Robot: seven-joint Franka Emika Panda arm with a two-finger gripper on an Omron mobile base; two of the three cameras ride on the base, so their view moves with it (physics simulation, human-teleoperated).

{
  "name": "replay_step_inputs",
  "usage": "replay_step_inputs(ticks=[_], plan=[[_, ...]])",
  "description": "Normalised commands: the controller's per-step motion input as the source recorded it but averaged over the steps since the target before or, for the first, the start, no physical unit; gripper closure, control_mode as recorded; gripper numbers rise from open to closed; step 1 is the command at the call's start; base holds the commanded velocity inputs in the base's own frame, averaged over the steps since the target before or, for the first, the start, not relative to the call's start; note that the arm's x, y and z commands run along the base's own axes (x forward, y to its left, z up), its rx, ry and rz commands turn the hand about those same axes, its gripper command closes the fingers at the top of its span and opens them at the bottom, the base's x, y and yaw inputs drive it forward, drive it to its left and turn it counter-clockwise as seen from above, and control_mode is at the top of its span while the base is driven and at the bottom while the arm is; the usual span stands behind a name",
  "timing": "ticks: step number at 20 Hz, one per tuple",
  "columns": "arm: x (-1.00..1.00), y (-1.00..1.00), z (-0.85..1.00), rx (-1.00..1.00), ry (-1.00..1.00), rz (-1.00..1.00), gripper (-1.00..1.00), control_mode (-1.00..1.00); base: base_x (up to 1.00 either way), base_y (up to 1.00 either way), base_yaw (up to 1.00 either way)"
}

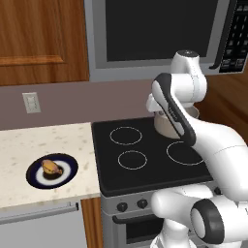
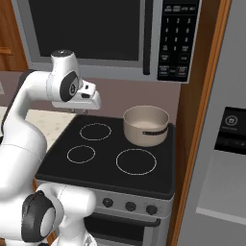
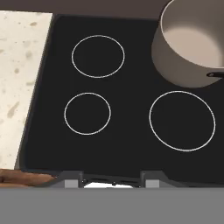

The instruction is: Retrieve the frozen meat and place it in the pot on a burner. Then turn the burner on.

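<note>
The frozen meat (image 1: 50,167), a small golden-brown lump, lies on a dark blue-rimmed plate (image 1: 69,169) on the speckled surface (image 1: 43,143) to the left of the black stove (image 1: 111,172), near the surface's front edge. The pot (image 2: 146,126) stands lidless on the stove's far right burner, its inside bare, with a dark handle facing the near side. Just in front of it is the large burner ring (image 2: 136,161), and two smaller rings mark the left half of the glass. The hand (image 2: 85,109) hangs above the far left part of the stove, well apart from the meat, its fingers open with nothing between them. Knobs (image 2: 130,206) line the stove's front panel.
</note>
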Motion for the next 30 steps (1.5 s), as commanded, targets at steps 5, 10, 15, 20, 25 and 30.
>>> replay_step_inputs(ticks=[5, 10, 15, 20, 25, 30], plan=[[-0.12, 0.21, 0.0, 0.0, 0.0, 0.0, -1.0, -1.0, 0.0, 0.0, 0.0], [-0.26, 0.42, 0.0, 0.0, 0.0, 0.0, -1.0, -1.0, 0.0, 0.0, 0.0], [-0.26, 0.65, 0.0, 0.0, 0.0, 0.0, -1.0, -1.0, 0.0, 0.0, 0.0], [-0.16, 0.71, -0.01, 0.0, 0.01, 0.0, -1.0, -1.0, 0.0, 0.0, 0.0], [-0.23, 0.82, -0.01, 0.0, 0.02, 0.05, -1.0, -1.0, 0.0, 0.0, 0.0], [-0.26, 0.59, -0.07, 0.0, 0.07, 0.12, -1.0, -1.0, 0.0, 0.0, 0.0]])
